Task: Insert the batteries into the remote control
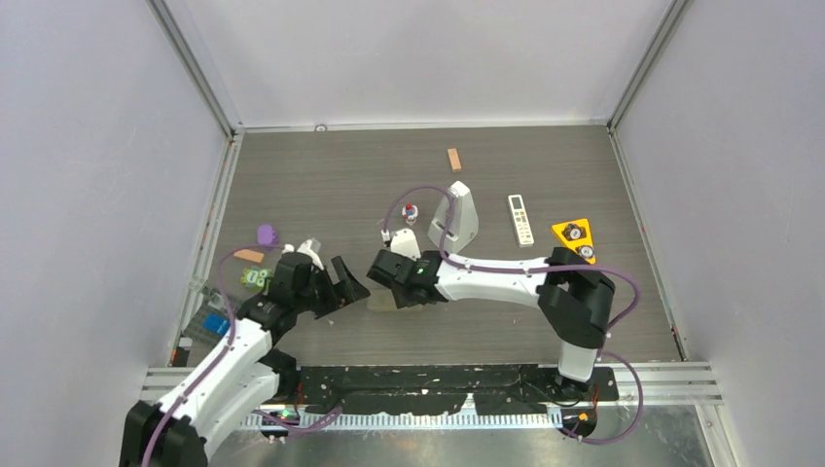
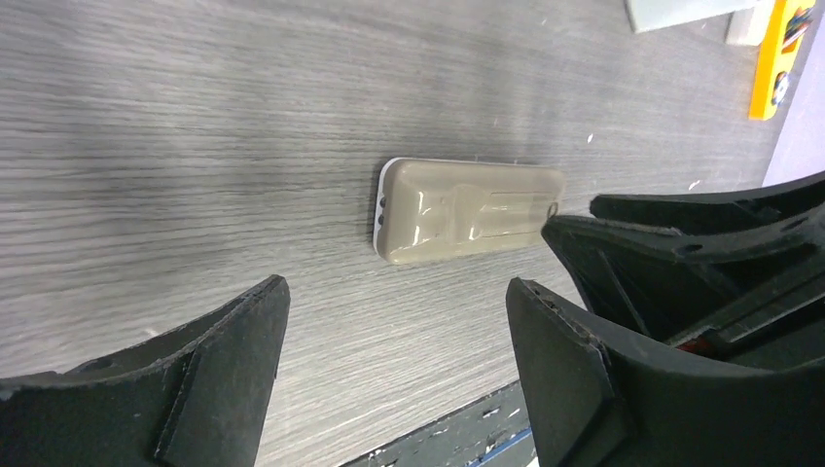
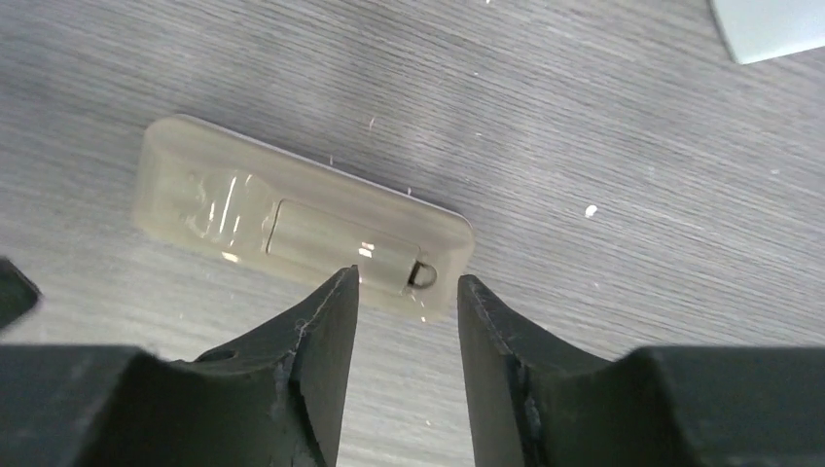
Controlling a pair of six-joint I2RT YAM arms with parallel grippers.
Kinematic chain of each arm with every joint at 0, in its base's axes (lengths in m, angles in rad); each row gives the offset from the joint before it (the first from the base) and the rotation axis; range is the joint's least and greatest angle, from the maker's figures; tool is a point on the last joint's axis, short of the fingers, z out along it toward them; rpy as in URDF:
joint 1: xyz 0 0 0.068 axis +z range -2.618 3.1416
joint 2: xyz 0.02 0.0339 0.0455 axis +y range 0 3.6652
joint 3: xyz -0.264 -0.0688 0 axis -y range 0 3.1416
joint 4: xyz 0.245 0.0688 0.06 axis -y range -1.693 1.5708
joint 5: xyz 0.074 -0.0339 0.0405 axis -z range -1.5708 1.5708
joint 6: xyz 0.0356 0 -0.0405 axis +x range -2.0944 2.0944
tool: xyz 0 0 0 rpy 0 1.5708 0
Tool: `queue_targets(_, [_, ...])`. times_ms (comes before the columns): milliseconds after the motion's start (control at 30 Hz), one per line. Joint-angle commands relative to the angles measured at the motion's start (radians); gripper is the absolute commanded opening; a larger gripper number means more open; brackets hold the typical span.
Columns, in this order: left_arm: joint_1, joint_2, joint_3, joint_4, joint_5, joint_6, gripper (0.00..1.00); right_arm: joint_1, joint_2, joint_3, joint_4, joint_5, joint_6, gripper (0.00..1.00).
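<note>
- A grey wood-grain table is seen from above, with two robot arms reaching in from its near edge and meeting a little left of centre.
- The remote control lies flat on the table there, with its dull grey-brown side up and a thin white edge showing underneath.
- From above, the right arm's wrist hides most of the remote. Only a beige sliver shows, just on the near side of the wrist.
- A rectangular panel is outlined on the remote's upper face, with a small notch at one end.
- The left gripper hovers beside the remote's left end. Its jaws are spread wide, they hold nothing, and they do not touch the remote.
- The right gripper sits at the notched end of the remote with its fingertips over that end's edge. Its jaws are partly apart, with a clear gap between them and nothing pinched.
- I cannot tell whether the right fingertips touch the remote.
- Beyond the arms, further from the near edge, stands a grey pyramid-shaped metronome.
- To the right of the metronome lies a shorter white remote with buttons.
- A yellow triangle lies to the right of that again.
- A small wooden block rests close to the far edge.
- A purple object sits on the left side of the table.
</note>
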Motion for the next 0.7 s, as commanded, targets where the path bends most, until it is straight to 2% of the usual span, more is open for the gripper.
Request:
queue_targets(0, [0.003, -0.145, 0.09, -0.201, -0.149, 0.055, 0.84, -0.001, -0.198, -0.028, 0.062, 0.014, -0.085, 0.52])
queue_targets(67, [0.003, -0.197, 0.125, -0.256, -0.174, 0.068, 0.86, -0.019, -0.241, -0.075, 0.162, -0.086, -0.188, 0.64])
queue_targets(100, [0.003, -0.219, 0.142, -0.285, -0.183, 0.078, 0.87, -0.031, -0.246, -0.099, 0.215, -0.169, -0.275, 0.74])
queue_targets(167, [0.003, -0.252, 0.185, -0.347, -0.201, 0.094, 0.89, -0.038, -0.235, -0.104, 0.239, -0.272, -0.419, 0.95])
queue_targets(200, [0.003, -0.266, 0.209, -0.377, -0.205, 0.104, 0.9, -0.038, -0.21, -0.094, 0.229, -0.323, -0.506, 0.99])
queue_targets(300, [0.003, -0.293, 0.294, -0.465, -0.229, 0.133, 0.95, -0.037, -0.136, -0.073, 0.215, -0.396, -0.642, 0.95])
queue_targets(467, [0.003, -0.305, 0.424, -0.594, -0.288, 0.168, 1.0, -0.038, -0.049, -0.034, 0.212, -0.43, -0.83, 0.95])
queue_targets(667, [0.003, -0.284, 0.529, -0.689, -0.273, 0.185, 1.0, -0.059, 0.038, 0.034, 0.194, -0.438, -0.881, 0.99])
